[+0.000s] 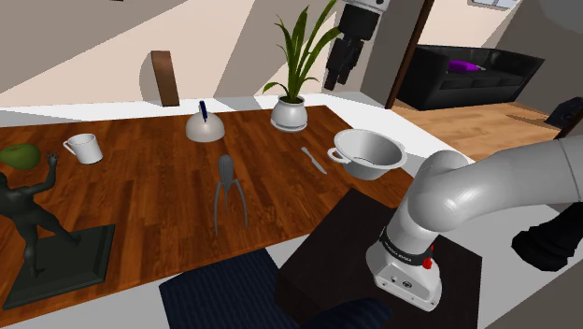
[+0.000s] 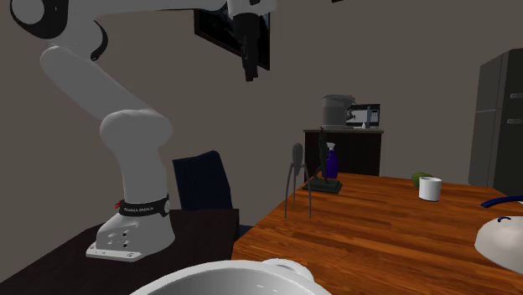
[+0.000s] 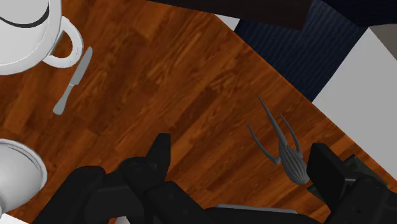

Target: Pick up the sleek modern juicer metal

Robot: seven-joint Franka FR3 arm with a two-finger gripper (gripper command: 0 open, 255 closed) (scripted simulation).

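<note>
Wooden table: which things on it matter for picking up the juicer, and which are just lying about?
For the job:
slim grey three-legged juicer, standing upright
black two-finger gripper, open, raised well above it

Lying about:
white mug
white two-handled bowl
grey table knife
green plant in white pot
grey dome with blue handle
dark figurine on a slab

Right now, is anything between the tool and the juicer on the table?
Nothing visible does. The open tool hangs high above the wooden table, and the grey three-legged juicer stands upright on it with open air over it. The knife, the white pot and the potted plant sit apart from it.
</note>
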